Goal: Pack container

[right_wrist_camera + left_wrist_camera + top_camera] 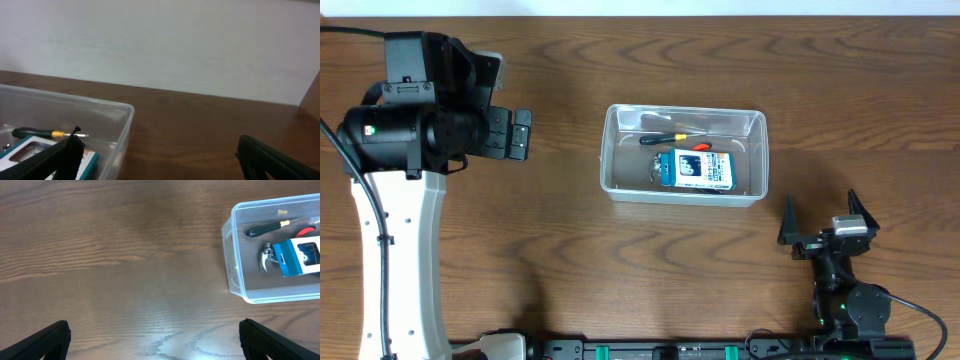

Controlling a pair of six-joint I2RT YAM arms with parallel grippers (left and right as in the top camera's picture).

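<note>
The container (683,155) sits at the middle of the table (570,270), and it's loaded. A black-handled screwdriver (660,138) lies along its 12 o'clock wall and a blue-and-white box (698,169) lies toward 6 o'clock. There's a bit of red (701,147) between them, too small to name. A silvery metal piece (266,259) is tucked at the box's 9 o'clock end.

I see nothing loose waiting on the wood outside it, so my read is that the packing is at or near its end, with both arms standing off. If anything more is to go in, it lies out of view. An arm would have to swing out to it, come down over it and close. No lid shows anywhere either.

Now the fingers. The left fingers (154,327) hang at 9 o'clock of the container, well apart from it. They are spread wide, with only bare wood between them, holding nothing and touching nothing. The right fingers (820,208) wait at about 4 o'clock, near the container's corner. They too are spread as wide as they go and empty, looking low across the rim.
</note>
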